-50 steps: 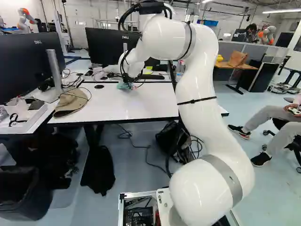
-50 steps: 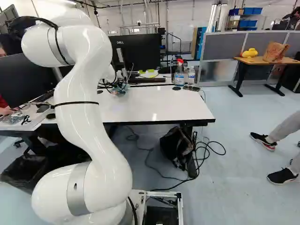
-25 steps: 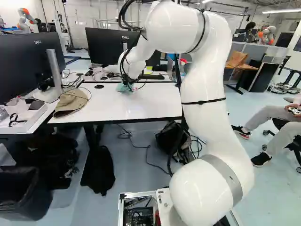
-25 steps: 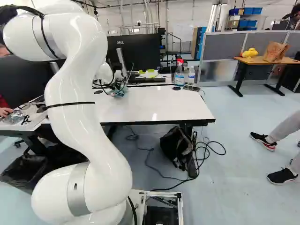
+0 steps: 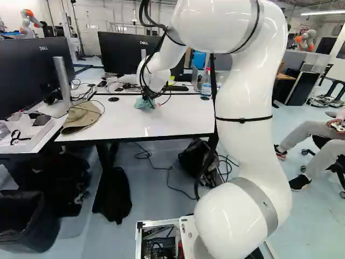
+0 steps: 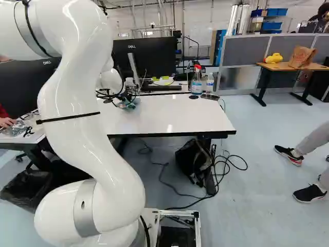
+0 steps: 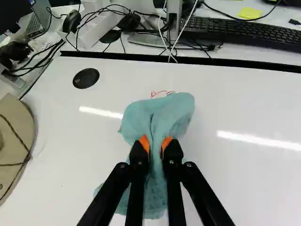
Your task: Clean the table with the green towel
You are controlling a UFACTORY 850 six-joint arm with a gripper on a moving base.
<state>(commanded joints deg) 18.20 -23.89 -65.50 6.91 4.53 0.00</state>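
Pinched firmly in the gripper (image 7: pixel 156 142), the green towel (image 7: pixel 162 117) lies bunched on the white table (image 7: pixel 254 174), right by the red marks (image 7: pixel 154 94), where too light a stroke could let its loose folds ride up and leave them unwiped

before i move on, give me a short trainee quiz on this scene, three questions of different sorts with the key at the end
1. Multiple choice: what does the gripper hold?
A) the tan cap
B) the green towel
C) the keyboard

2. True or false: the spray bottle in the right base view lies on its side.

3. Fill in the blank: the marks on the white table, seen at the towel's edge in the wrist view, are ____ in colour.

Key: 1 B; 2 false; 3 red
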